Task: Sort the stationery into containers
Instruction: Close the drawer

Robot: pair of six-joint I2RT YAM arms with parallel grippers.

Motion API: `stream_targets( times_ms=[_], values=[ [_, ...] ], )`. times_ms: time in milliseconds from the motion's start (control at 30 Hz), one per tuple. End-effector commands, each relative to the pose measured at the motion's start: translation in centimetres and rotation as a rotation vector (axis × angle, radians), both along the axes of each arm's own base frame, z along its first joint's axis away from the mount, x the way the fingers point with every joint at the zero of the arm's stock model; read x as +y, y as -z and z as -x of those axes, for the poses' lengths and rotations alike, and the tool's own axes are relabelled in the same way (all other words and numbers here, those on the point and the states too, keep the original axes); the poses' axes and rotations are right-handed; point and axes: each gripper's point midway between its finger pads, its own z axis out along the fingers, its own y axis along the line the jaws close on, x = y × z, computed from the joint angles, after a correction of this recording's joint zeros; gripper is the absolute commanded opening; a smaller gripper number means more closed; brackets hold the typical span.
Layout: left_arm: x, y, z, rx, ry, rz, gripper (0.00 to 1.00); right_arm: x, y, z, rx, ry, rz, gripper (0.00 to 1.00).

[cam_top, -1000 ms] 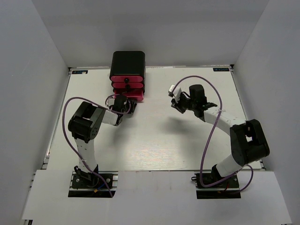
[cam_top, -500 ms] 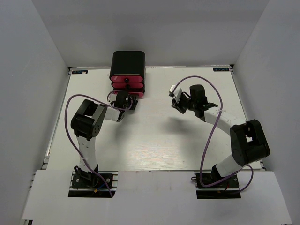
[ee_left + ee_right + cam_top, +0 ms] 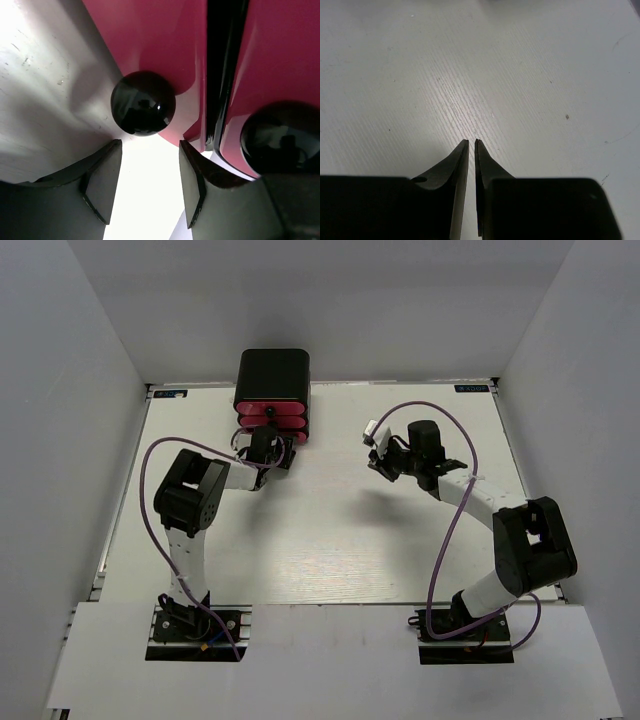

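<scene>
The black rounded cabinet (image 3: 272,373) stands at the back of the table with three pink-red drawers (image 3: 272,421) facing me. In the left wrist view a black knob (image 3: 143,103) on a pink drawer front (image 3: 150,35) sits just ahead of my open left gripper (image 3: 150,147), apart from both fingers. A second knob (image 3: 272,137) shows at the right. In the top view my left gripper (image 3: 270,447) is right at the lowest drawer. My right gripper (image 3: 380,460) hovers over bare table to the right, and in its wrist view it (image 3: 471,141) is shut and empty. No pens, markers or eraser are in view.
The white table (image 3: 320,530) is walled by grey panels at the left, right and back. Purple cables loop over both arms.
My left gripper has moved forward, up to the drawer fronts. The lowest drawer sticks out less than before. The right arm has barely moved.
</scene>
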Motion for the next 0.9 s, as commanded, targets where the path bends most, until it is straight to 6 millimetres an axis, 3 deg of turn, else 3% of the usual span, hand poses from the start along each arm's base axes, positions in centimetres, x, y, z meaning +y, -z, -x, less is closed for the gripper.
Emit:
stream_targets(
  times_ms=[0,100,233,367,467,633,700,867],
  values=[
    [0.2,-0.8,-0.9,-0.011,-0.009,-0.012,0.6,0.3,-1.9,-0.4,-0.045,-0.005,-0.034,0.16],
    [0.2,-0.8,-0.9,-0.011,-0.009,-0.012,0.6,0.2,-2.0,-0.5,-0.048,-0.004,-0.035,0.16],
    [0.2,-0.2,0.1,0.001,0.007,-0.006,0.38,0.1,-2.0,-0.6,-0.05,-0.001,-0.033,0.16],
    [0.0,0.0,2.4,0.019,0.03,-0.022,0.21,0.1,-1.8,-0.6,-0.043,-0.001,-0.032,0.16],
    [0.4,0.4,4.1,0.042,0.046,-0.02,0.12,0.2,-1.6,-0.5,-0.038,-0.005,-0.033,0.16],
    [2.3,1.0,5.7,0.072,0.007,-0.05,0.19,0.2,-1.7,-0.6,-0.041,-0.005,-0.034,0.16],
    [4.2,1.2,5.8,0.081,-0.05,-0.08,0.25,0.2,-1.8,-0.7,-0.045,-0.006,-0.034,0.16],
    [6.5,2.4,5.6,0.151,-0.125,-0.082,0.34,0.0,-1.7,-0.6,-0.043,-0.001,-0.032,0.16]
  ],
)
